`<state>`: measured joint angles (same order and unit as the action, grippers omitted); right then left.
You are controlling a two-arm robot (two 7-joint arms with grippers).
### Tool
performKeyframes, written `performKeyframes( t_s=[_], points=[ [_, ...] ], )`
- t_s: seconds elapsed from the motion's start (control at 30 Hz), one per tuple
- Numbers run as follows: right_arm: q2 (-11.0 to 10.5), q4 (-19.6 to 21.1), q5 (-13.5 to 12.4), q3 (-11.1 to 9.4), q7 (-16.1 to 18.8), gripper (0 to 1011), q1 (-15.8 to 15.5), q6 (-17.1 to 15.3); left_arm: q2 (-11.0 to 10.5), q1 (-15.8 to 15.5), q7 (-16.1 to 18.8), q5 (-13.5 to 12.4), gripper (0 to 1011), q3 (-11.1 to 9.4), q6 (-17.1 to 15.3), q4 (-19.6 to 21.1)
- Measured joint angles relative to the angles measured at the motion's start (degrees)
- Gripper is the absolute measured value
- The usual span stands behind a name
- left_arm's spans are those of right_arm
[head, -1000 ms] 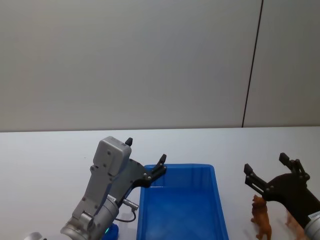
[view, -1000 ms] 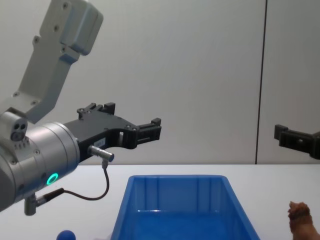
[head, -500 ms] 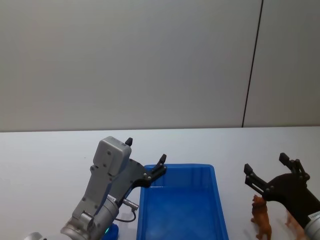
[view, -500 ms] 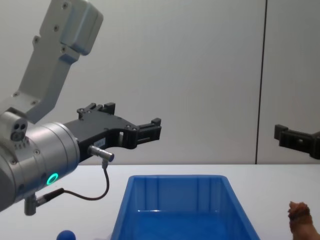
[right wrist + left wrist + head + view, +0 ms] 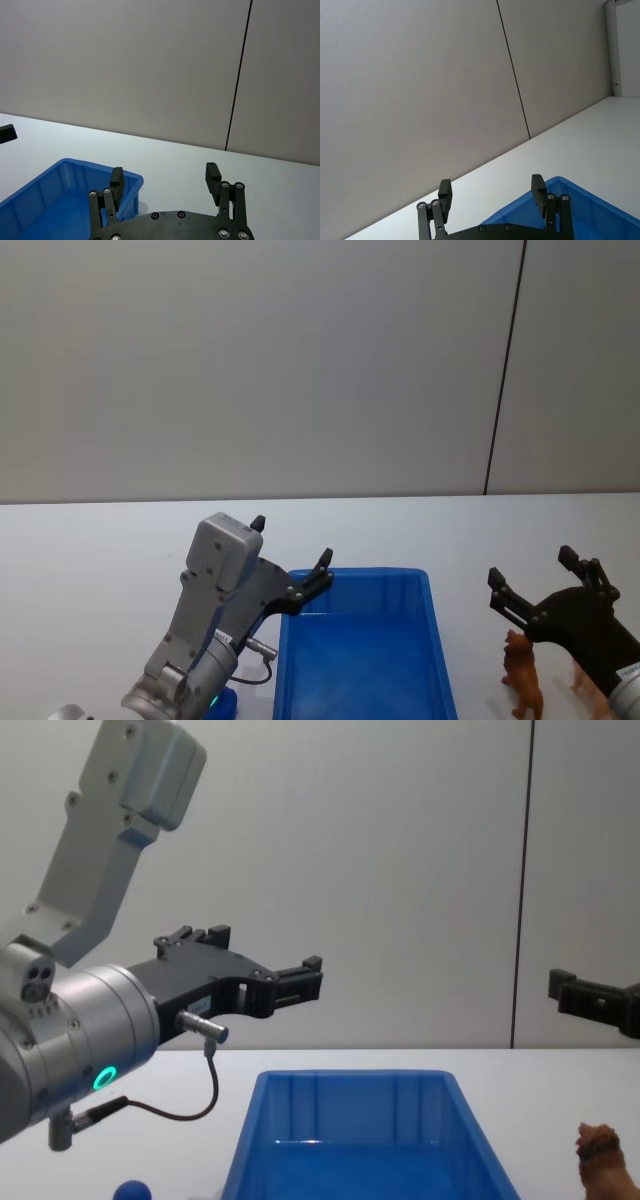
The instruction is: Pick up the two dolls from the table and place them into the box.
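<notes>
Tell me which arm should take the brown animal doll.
Right. The right gripper hangs open above the brown doll, which stands right of the box. The left gripper, also open, is at the box's left side, farther from it.

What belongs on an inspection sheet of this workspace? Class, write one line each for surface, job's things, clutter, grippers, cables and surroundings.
surface: plain white table, flat.
job's things: blue box open, no doll seen inside; brown doll standing on the table right of it; blue doll on the table left of it.
clutter: light tan-pink figure right of the brown doll, partly hidden by the right gripper.
grippers: left gripper open, raised near the box's far left corner; right gripper open, raised near the brown doll.
cables: black cable hanging in a loop under the left wrist.
surroundings: grey wall with a dark vertical seam.
</notes>
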<state>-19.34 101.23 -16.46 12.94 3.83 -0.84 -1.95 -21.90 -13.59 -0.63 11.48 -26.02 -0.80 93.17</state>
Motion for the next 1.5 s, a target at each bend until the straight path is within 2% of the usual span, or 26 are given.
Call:
performKeyframes(
  t_s=[0.87,1.2,1.5],
  points=[
    [-0.1,0.1,0.0,-0.1,-0.3,1001,-0.4,-0.3,0.0,0.0,0.0,0.0,1001,0.0,0.0,0.0],
    [-0.5,1.0,-0.1,-0.4,-2.8,1001,-2.1,-2.2,0.0,0.0,0.0,0.0,1001,0.0,0.0,0.0],
    [-1.7,2.3,-1.0,-1.2,-6.5,1001,-5.3,-3.5,0.0,0.0,0.0,0.0,1001,0.0,0.0,0.0]
  ],
)
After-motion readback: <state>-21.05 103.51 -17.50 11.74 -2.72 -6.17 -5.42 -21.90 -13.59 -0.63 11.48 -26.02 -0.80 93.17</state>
